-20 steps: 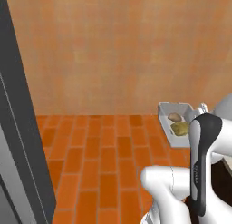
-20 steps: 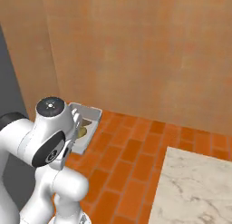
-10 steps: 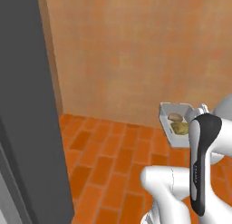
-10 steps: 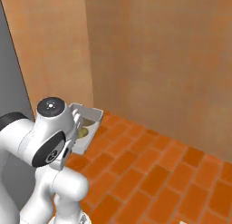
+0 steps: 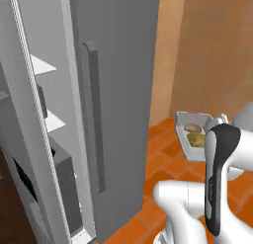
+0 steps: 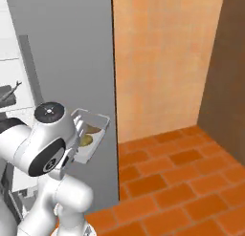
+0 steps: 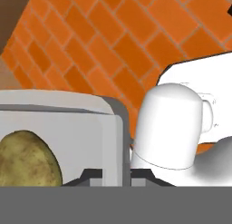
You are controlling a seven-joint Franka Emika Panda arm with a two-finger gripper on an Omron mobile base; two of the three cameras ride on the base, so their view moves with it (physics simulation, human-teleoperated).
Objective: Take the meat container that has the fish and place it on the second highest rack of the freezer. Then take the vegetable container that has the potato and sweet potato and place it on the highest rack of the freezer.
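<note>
My gripper (image 7: 115, 175) is shut on the rim of the white vegetable container (image 7: 59, 128), one fingertip on each side of its wall. A yellow-brown potato (image 7: 25, 162) lies inside it. In the left base view the container (image 5: 185, 142) hangs level in front of the arm, with the sweet potato (image 5: 192, 128) and the yellower potato (image 5: 196, 140) in it. The right base view has it (image 6: 98, 120) just beside the arm's wrist, close to the grey freezer (image 6: 67, 63). A dark shape (image 6: 8, 92) lies on a rack at the left edge; whether it is the meat container I cannot tell.
The freezer's grey door (image 5: 116, 90) with its long handle (image 5: 94, 114) stands open edge-on to my left. White racks (image 5: 42, 65) show inside beyond it. An orange wall (image 6: 158, 63) and brick floor (image 6: 177, 182) lie to the right, then a brown panel (image 6: 229, 63).
Both base views have swung round with the base: the bare wall and floor gave way to the open freezer, close on the left. The container stays in the gripper, held the same.
</note>
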